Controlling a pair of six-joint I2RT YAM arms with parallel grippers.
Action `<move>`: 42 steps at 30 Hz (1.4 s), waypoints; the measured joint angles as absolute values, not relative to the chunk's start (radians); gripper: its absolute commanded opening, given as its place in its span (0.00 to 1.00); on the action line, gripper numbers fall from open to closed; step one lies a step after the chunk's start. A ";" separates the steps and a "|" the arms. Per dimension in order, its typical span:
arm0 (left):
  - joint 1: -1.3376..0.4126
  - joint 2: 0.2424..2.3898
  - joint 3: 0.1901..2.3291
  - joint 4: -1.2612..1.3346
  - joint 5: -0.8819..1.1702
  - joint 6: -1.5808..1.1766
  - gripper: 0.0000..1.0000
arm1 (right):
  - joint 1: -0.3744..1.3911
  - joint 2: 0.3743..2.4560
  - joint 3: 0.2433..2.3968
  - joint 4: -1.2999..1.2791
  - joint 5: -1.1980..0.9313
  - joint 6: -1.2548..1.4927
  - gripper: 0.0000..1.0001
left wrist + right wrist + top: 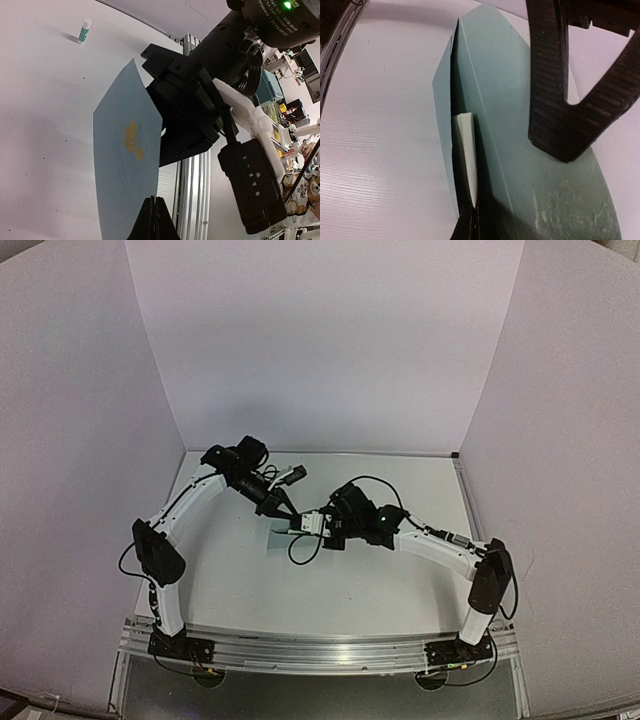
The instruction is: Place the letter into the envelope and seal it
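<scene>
**Both end effectors clenched at the envelope, letter showing in its opening**

The letter (465, 150) appears only as a pale cream sliver inside the envelope (520, 90). It lies just ahead of the right end effector (471, 222) and narrows toward its fingertips. The teal layers of the envelope run down on both sides of that sliver and meet at the same fingertips. The right end effector is clenched there, but whether it pinches the letter, the envelope or both cannot be told.

The left end effector (154, 210) is clenched on the envelope's edge. The teal sheet bows away ahead of it, with a yellowish smear (132, 141) near the middle of the sheet. From the right wrist, the left fingers (550, 90) form a closed V over the inner side of the envelope's open flap.

In the overhead view the two end effectors meet nearly tip to tip above the middle of the desk (45, 125). A glue stick (85, 30) stands far ahead of the left end effector, well apart from the envelope.
</scene>
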State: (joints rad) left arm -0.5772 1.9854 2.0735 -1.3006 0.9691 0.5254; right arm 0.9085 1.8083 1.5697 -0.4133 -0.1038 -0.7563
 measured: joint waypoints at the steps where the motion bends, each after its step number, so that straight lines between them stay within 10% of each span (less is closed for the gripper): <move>1: -0.578 1.985 2.074 -1.300 0.969 0.525 0.00 | 0.908 1.814 1.575 -0.417 -0.103 -0.759 0.00; 11: -0.583 1.987 2.074 -1.300 0.965 0.517 0.00 | 0.909 1.866 1.629 -0.445 -0.093 -0.778 0.01; 31: -0.453 1.993 1.839 -1.143 0.968 0.405 0.00 | 0.852 1.734 1.663 -0.455 -0.117 -0.390 0.78; 42: -0.406 2.200 1.904 -1.173 1.049 0.417 0.00 | 0.743 1.725 1.624 -0.434 -0.065 -0.062 0.86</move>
